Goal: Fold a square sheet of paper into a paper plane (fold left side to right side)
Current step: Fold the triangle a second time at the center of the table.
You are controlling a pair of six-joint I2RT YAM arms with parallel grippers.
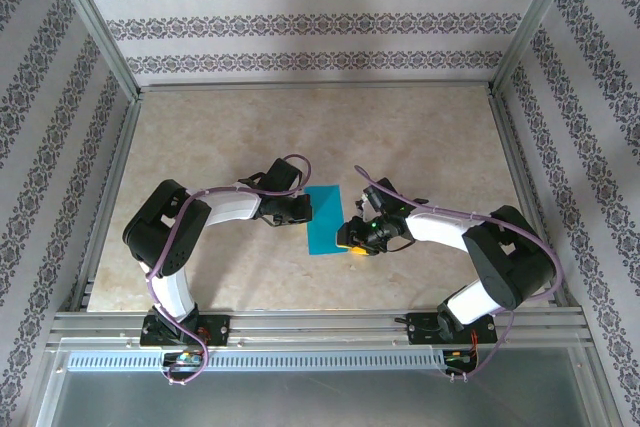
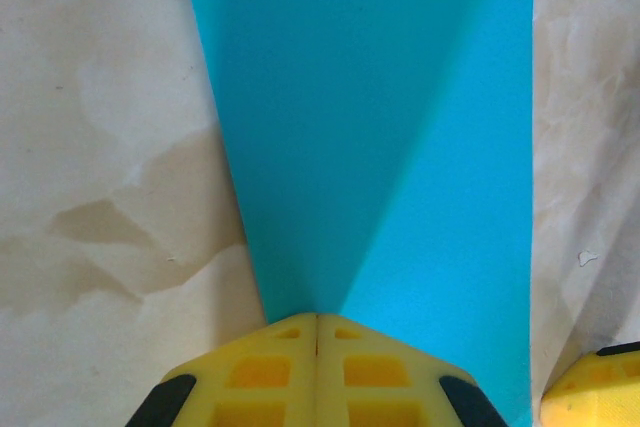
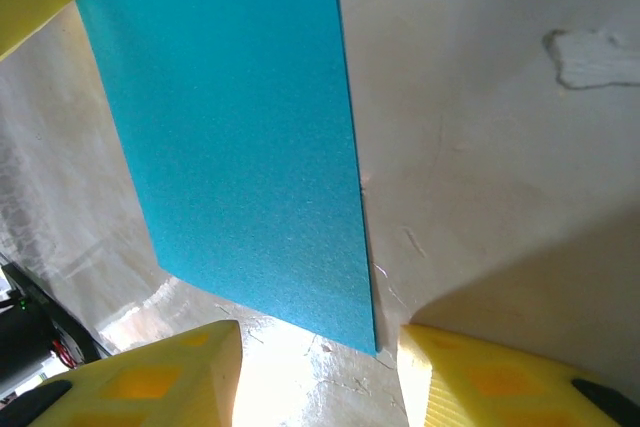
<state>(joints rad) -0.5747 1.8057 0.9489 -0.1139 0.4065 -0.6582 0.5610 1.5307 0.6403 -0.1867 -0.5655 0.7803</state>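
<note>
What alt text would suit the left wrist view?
The left gripper, its yellow jaws shut, pinches the near edge of the teal-blue sheet of paper, which spreads away over a beige table.

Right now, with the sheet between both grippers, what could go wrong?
The left gripper is shut on the edge of the square sheet of paper; any pull could drag it and skew the fold. The right gripper stands open over the sheet's corner; closing there might crumple it.
</note>
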